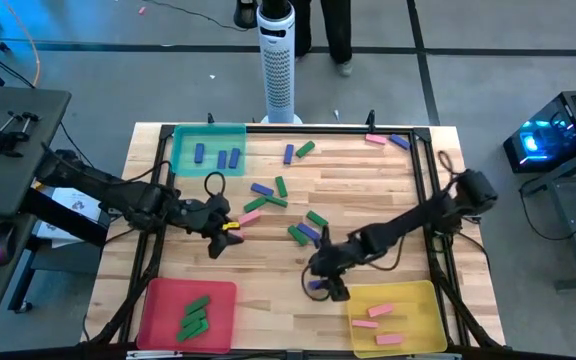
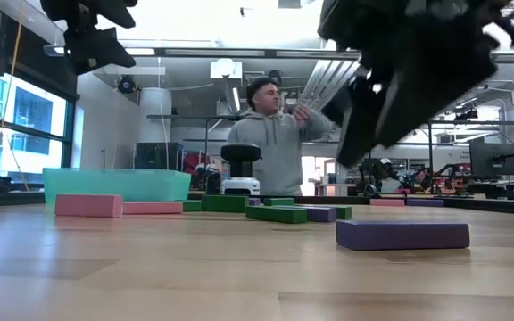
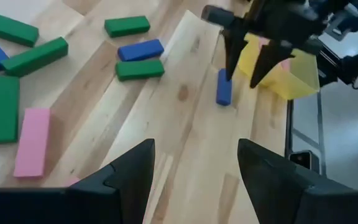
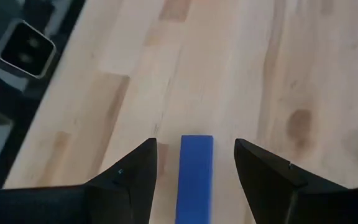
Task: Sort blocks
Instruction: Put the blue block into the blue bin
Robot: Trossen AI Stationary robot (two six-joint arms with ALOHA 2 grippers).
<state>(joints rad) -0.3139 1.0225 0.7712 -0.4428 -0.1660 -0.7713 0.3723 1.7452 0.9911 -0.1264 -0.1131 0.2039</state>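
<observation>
The right end effector (image 4: 194, 163) hangs with fingers apart astride a blue block (image 4: 195, 177) on the worktop (image 4: 229, 62) — lined up to grasp; the left end effector (image 3: 194, 165) waits open — empty.

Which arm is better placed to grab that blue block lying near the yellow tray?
The right arm, probably. Its gripper hangs just above the blue block, open jaws on either side. The left gripper is open too, but sits mid-table, well away.

Right claw (image 4: 194, 168) fingers straddle blue block (image 4: 195, 177); bare desk (image 4: 229, 62) ahead, yellow tray (image 1: 423, 300) just beside.
</observation>
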